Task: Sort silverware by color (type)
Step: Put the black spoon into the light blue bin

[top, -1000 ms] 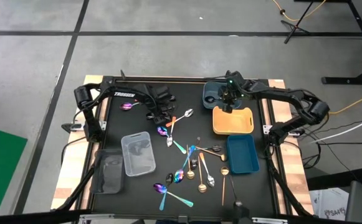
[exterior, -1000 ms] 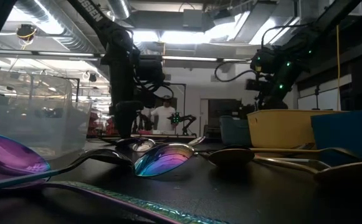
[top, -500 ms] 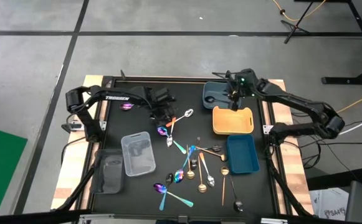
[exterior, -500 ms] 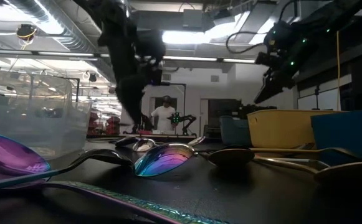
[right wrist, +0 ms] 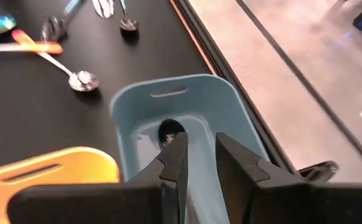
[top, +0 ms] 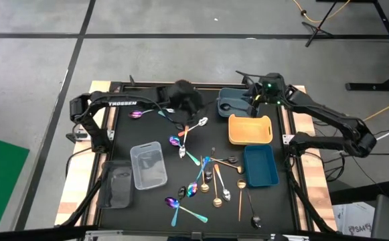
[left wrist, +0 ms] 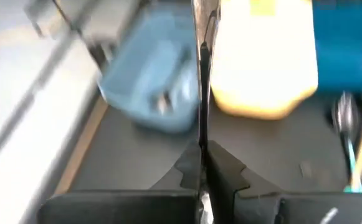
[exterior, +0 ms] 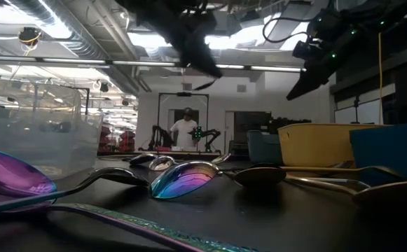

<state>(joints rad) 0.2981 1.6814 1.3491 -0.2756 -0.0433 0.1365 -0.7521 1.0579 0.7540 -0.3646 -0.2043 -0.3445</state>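
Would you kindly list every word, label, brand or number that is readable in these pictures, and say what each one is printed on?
"TROSSEN": white lettering on the left arm, read in the high view.
Nothing else is readable: the trays, the spoons and the right arm show no lettering, and any signs in the room behind the table in the low view are too small to read.

clear tray (top: 148, 165), yellow tray (top: 250, 130) (empty)

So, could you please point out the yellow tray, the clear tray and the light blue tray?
yellow tray (top: 250, 130): high view, on its bare floor.
clear tray (top: 148, 166): high view, on its floor.
light blue tray (right wrist: 221, 114): right wrist view, on its far wall.
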